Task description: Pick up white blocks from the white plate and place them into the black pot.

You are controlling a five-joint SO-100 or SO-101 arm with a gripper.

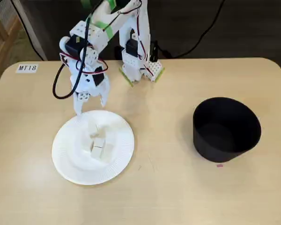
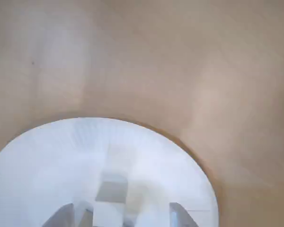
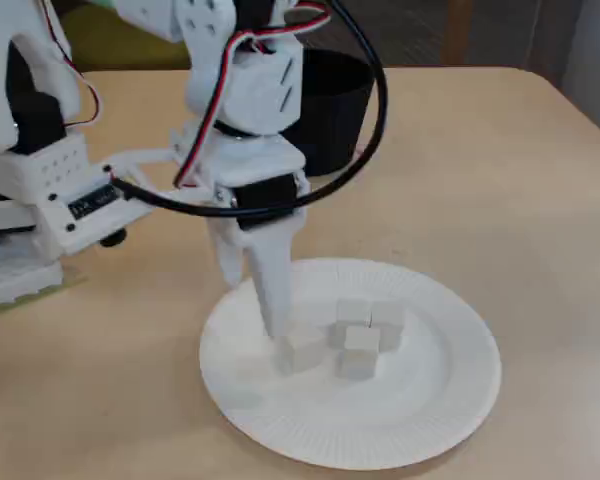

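Observation:
Several small white blocks (image 1: 98, 143) lie in a loose cluster near the middle of the white plate (image 1: 65, 157). My gripper (image 1: 91, 110) is open and empty, pointing down over the plate's far rim. In a fixed view its long finger (image 3: 274, 296) comes down on the plate (image 3: 430, 400) beside one separate block (image 3: 303, 352), with the other blocks (image 3: 362, 332) to the right. The wrist view shows the plate (image 2: 47, 156), blurred blocks (image 2: 111, 189) and both fingertips (image 2: 179, 215) at the bottom edge. The black pot (image 1: 226, 129) stands apart at the right, and is clear of the arm (image 3: 332, 100).
The arm's base (image 1: 139, 65) stands at the table's far edge. A label reading MT18 (image 1: 27, 68) is stuck at the far left corner. A small pink mark (image 1: 219, 165) sits in front of the pot. Bare tabletop (image 1: 164, 140) lies between plate and pot.

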